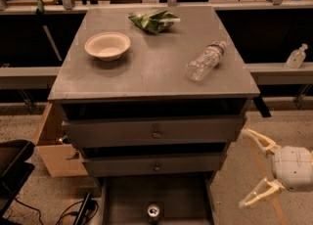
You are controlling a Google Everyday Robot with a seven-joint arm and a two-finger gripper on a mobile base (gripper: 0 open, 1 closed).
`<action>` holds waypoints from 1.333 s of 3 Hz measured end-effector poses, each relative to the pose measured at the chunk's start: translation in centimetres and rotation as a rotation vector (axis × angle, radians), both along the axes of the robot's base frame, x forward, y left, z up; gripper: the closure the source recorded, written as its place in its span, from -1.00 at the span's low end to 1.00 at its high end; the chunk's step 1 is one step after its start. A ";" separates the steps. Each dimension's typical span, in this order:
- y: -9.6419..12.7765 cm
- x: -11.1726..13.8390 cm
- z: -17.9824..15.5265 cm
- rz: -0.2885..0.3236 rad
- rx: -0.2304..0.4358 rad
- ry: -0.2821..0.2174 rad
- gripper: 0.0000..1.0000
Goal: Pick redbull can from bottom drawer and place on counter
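The redbull can (pixel 153 212) stands upright in the open bottom drawer (pixel 127 199), near its front edge; only its silver top shows. The counter (pixel 151 67) is the grey cabinet top above. My gripper (pixel 243 168) is at the lower right, beside the cabinet at about the height of the lower drawers, to the right of the can and above its level. Its two pale fingers (pixel 258 140) are spread wide apart, with nothing between them.
On the counter sit a cream bowl (pixel 107 46), a green chip bag (pixel 152 20) and a clear water bottle (pixel 205 61) lying on its side. Two shut drawers with round knobs (pixel 156 134) are above the open one. A cardboard box (pixel 53 146) stands at the left.
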State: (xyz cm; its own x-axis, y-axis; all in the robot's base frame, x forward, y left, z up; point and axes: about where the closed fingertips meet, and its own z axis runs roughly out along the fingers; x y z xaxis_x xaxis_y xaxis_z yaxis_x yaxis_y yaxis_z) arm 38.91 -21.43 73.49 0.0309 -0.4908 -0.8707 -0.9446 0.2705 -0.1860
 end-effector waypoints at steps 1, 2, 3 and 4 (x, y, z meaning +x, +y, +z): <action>0.1 0.0 0.2 0.000 -0.004 -0.003 -1.00; 0.9 -0.1 -0.8 -0.019 -0.023 0.000 -1.00; 3.2 -1.1 -6.2 -0.054 -0.007 0.013 -1.00; 6.3 -2.2 -14.8 -0.049 0.016 0.045 -1.00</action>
State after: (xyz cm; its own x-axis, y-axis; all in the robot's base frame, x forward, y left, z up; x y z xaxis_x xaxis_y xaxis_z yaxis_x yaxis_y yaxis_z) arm 36.69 -15.13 58.69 -0.0321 -0.4766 -0.8785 -0.9373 0.3195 -0.1391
